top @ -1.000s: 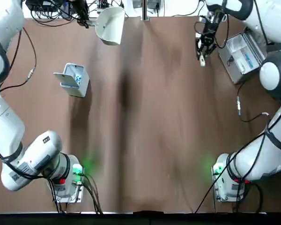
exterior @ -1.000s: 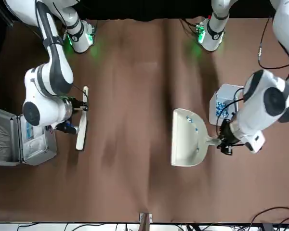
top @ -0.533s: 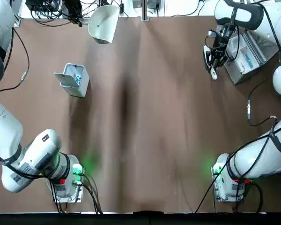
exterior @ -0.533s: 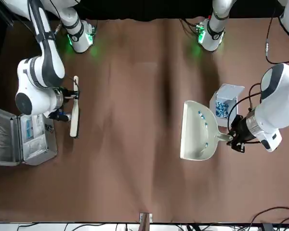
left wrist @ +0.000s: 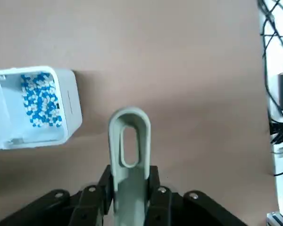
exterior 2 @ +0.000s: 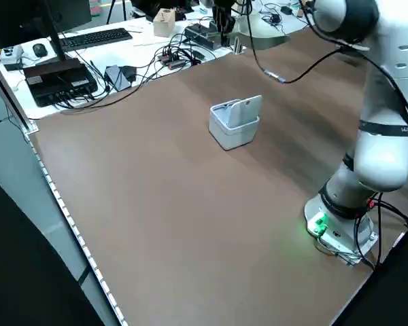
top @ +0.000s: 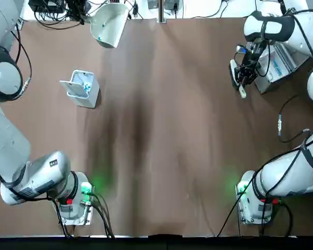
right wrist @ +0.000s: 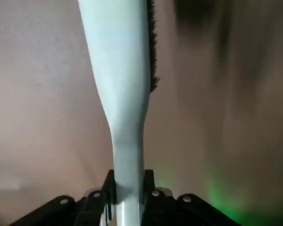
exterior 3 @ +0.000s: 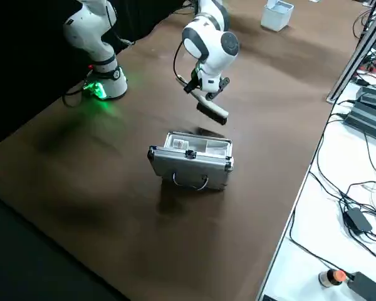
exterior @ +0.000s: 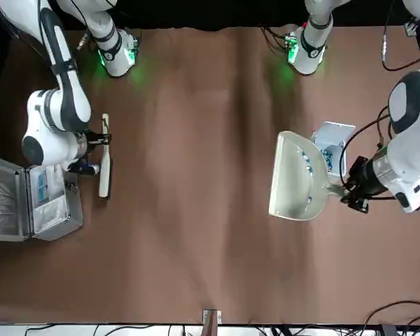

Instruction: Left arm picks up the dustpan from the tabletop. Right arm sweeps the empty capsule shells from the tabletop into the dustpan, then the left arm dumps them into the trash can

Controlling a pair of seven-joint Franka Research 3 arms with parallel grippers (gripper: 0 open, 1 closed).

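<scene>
The left gripper (exterior: 344, 187) is clamping the short handle of the dustpan (exterior: 295, 178) and carrying it in the air toward the trash can (exterior: 332, 144); over the last second the pan has been sliding steadily across the table's far side until, in the front view, its edge is now overlapping the open bin, where a second ago it was hanging clearly short of it. A handful of blue-and-white capsule shells (exterior: 308, 164) are riding inside the pan, so the sweeping appears finished and the dumping step is getting under way, though the pan is not yet tipped enough to spill. The wrist camera is showing the bin, lid flipped back and already holding blue-and-white bits, just beside the handle's looped end. Across the table, the right gripper (top: 243, 77) is gripping the white brush (top: 236, 77) and drawing it back toward the open metal case (top: 279, 58), having drifted closer to the case over the same second. The brown table (top: 167, 146) between the arms is showing no loose shells that can be made out.
</scene>
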